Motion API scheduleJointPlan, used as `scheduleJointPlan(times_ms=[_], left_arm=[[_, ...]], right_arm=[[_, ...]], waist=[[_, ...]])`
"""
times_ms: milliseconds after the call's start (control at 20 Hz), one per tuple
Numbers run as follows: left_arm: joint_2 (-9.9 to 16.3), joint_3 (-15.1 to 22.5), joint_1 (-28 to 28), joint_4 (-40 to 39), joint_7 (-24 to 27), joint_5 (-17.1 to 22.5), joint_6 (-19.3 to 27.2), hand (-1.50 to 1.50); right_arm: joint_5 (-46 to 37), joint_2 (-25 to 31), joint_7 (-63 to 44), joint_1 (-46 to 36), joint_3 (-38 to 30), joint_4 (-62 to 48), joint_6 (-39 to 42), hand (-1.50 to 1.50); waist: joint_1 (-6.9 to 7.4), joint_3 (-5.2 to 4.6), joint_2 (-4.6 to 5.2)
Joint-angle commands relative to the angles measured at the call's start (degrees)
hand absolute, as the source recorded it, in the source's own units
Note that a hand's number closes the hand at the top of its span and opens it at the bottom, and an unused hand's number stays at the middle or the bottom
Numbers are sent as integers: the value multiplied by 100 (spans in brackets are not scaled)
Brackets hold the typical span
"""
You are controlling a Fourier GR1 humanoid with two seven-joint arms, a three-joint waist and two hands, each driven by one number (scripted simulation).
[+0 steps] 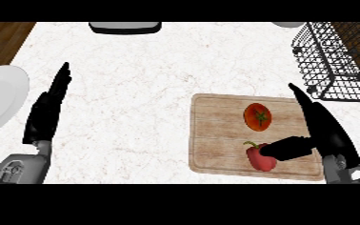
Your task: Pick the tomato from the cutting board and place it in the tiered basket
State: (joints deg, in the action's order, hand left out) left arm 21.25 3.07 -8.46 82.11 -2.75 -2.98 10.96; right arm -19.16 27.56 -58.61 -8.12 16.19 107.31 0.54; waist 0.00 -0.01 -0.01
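Right hand (320,124) hangs over the cutting board (218,138) at its right edge, fingers straight and holding nothing, thumb touching or overlapping the red pepper (259,159), not the target. Tomato (257,117) sits on the board just beyond the pepper, ungrasped. Approach step, I'd say: next shift left and close on the tomato. Tiered basket (327,59) stands beyond the board's far right corner. Left hand (48,109) rests open, well left of the board.

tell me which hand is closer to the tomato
Right. The right hand is over the cutting board's right edge, just beside the tomato. The left hand rests open far across the counter at the view's left.
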Motion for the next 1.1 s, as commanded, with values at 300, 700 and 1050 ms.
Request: scheduleJointPlan(times_ms=[300, 700, 1050], left_arm=[[-211, -254, 198, 307, -123, -276, -300, 0], [-263, -609, -278, 20, -281, -373, -557, 0], [-511, -743, -337, -341, 169, -600, -532, 0]], right_arm=[[-710, -503, -5, 235, -193, -83, 491, -150], [-1125, -1282, -13, -53, -174, -731, 474, -150], [-1125, -1433, 458, -381, -668, -1422, 682, -150]], waist=[[3, 1, -5], [-2, 0, 1], [-1, 0, 6]])
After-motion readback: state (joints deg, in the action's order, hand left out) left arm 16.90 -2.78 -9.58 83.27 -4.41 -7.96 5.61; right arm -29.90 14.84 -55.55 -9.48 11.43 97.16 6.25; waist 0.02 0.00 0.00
